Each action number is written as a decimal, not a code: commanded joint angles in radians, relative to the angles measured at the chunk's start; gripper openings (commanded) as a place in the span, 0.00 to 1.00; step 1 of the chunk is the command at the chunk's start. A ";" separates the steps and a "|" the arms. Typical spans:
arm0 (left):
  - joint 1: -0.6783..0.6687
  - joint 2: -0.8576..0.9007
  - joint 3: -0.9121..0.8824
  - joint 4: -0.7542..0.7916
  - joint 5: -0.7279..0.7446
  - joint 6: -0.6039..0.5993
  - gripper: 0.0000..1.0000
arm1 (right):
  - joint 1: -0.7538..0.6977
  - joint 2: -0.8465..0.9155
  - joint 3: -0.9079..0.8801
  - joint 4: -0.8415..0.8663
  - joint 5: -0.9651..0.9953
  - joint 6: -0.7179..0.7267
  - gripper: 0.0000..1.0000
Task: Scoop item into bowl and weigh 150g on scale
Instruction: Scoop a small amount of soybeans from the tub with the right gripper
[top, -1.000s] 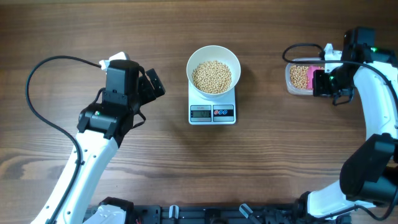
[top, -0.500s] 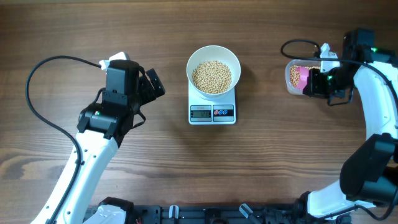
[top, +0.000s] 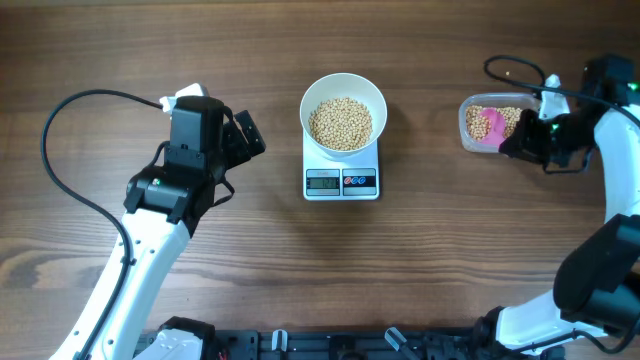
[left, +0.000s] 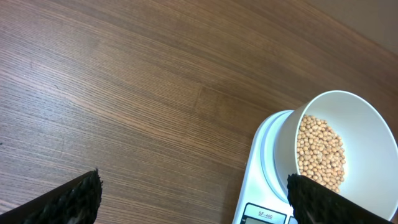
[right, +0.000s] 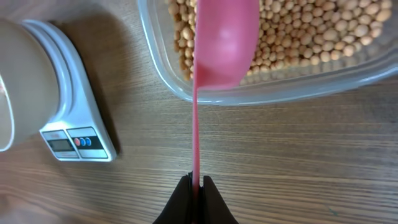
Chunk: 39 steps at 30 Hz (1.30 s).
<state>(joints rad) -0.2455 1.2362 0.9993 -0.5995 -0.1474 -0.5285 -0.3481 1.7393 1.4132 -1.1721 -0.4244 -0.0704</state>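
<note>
Right fingers (right: 196, 190), at the bottom centre of their wrist view, are pinched shut on the very tip of the pink spoon (right: 224, 43). Its thin handle runs straight up the frame to a scoop lying over the soybeans (right: 298, 43) inside the clear plastic tub (right: 180, 84); no beans show on the scoop's visible face. The likely weak point is that grip: held so far from the scoop, a loaded spoon could twist or sag between the fingers and shed beans on the long carry to the bowl. The tub looks light, so a push against its wall might shove or tip it rather than fill the spoon. Farther off, at the left of the same view, sits the white scale (right: 74, 124). In the overhead view the scale is at centre with the white bowl (top: 343, 115) on it, already well filled with beans. Its display is too small to read, so one more full scoop could overshoot 150g. Left fingers (top: 248, 133), spread wide and holding nothing, hover to the left of the scale, apart from it. Everything rests on a dark wood-grain bench (top: 450, 260). A black cable (top: 100, 93) loops at the upper left, and a plain grey-brown strip beyond the bench shows at the upper right of the left wrist view.
</note>
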 joint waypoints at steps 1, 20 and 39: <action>0.008 0.004 0.001 0.003 0.001 0.000 1.00 | -0.062 0.006 -0.008 -0.012 -0.127 0.015 0.04; 0.008 0.004 0.001 0.003 0.002 0.000 1.00 | -0.306 0.042 -0.015 -0.095 -0.455 -0.191 0.04; 0.008 0.004 0.001 0.003 0.001 0.000 1.00 | -0.305 0.041 -0.014 -0.296 -0.685 -0.437 0.04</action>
<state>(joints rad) -0.2455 1.2362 0.9993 -0.5995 -0.1478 -0.5285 -0.6518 1.7672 1.4075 -1.4521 -1.0138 -0.4454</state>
